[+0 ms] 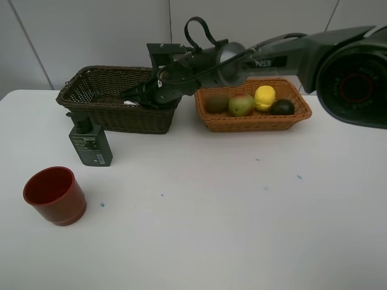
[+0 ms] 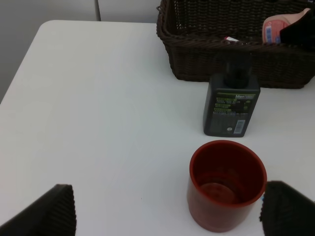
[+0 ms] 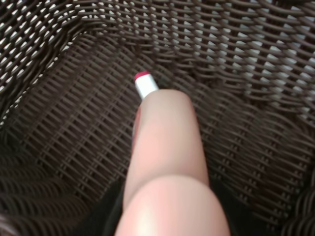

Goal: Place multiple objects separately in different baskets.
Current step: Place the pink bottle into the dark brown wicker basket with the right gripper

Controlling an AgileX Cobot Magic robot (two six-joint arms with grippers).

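White tabletop [image 1: 211, 199], pale grey wall panels [image 1: 91, 36] behind. Right fingers [image 2: 297, 32] grasp the pink rounded bottle [image 3: 165, 147] inside the dark brown woven wicker basket [image 1: 121, 118]. Left fingers [image 2: 54, 211] released, clear of the red round cup [image 2: 206, 206].

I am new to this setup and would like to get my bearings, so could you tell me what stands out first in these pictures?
The right gripper reaches across and holds a pink bottle down inside the dark brown basket, near a white marker. Four fruits lie in the light tan basket at the right; a red cup and a dark pump bottle stand outside, on the left.
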